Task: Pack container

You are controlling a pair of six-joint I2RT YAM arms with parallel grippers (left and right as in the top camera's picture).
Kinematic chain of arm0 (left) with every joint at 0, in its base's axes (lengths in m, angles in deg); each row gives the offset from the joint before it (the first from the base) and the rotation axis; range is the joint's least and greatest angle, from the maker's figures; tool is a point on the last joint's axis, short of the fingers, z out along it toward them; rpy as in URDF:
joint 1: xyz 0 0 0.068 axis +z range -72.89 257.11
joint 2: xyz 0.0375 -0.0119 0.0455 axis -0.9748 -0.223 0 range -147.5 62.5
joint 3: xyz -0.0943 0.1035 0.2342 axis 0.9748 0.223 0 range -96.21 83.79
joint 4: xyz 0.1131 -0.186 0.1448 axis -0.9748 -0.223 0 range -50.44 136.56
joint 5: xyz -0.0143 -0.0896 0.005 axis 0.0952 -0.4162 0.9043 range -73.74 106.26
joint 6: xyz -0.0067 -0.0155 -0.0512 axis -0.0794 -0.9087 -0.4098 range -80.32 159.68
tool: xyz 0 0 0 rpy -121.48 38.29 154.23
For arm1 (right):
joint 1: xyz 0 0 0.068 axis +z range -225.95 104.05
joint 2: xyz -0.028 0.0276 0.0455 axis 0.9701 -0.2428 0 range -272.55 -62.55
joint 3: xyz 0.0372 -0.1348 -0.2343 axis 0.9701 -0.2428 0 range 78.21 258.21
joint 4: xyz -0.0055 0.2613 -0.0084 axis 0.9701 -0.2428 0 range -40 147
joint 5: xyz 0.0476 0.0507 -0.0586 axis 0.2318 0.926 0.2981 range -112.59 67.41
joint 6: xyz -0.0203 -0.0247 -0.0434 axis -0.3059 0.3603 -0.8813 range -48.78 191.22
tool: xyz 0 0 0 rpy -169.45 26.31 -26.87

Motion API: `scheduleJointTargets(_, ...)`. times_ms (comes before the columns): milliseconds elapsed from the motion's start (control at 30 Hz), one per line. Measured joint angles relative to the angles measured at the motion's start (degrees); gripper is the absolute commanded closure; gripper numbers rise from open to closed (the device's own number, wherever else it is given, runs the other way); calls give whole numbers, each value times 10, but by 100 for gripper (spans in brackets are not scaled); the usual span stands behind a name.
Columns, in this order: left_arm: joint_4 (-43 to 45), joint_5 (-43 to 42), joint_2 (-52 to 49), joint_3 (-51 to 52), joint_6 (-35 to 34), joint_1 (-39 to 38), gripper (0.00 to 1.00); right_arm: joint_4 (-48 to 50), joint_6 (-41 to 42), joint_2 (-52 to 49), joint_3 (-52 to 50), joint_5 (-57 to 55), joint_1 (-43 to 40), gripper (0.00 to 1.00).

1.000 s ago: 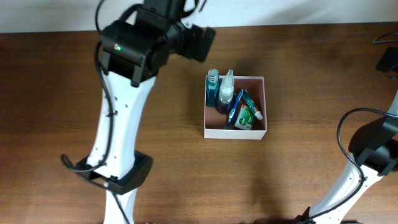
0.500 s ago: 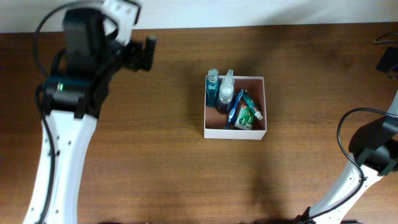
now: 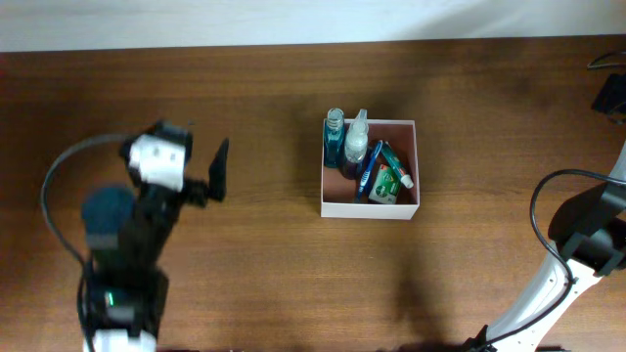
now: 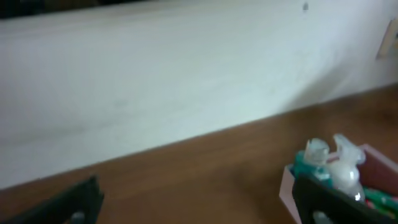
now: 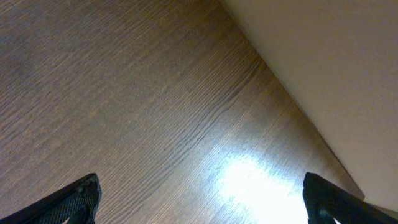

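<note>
End effector L spread, end effector R spread; container w/ 2 bottles, toothbrush, tube.

I see the container right of the middle of the table, toward its far edge. Inside, a bottle and a spray bottle stand along the left wall. A toothbrush and a tube lie to their right. My left arm is well apart, leftward.

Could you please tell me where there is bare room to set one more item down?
In the square white cardboard container, a blue bottle, clear spray bottle, blue toothbrush and green-white tube crowd the left and near parts; the far right and near left corners are bare. The brown wooden table lies bare on the container's left, right and near sides.
</note>
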Motion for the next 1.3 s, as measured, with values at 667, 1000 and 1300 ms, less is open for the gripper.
scheduleJointTargets(667, 145, 200, 370, 348, -107, 0, 1, 0, 0, 0, 0, 0, 0, 1)
scheduleJointTargets(1000, 87, 209, 451, 397, -107, 20, 1, 0, 1, 0, 0, 0, 0, 1)
scheduleJointTargets(1300, -40, 211, 451, 400, -99, 24, 1, 0, 1, 0, 0, 0, 0, 1)
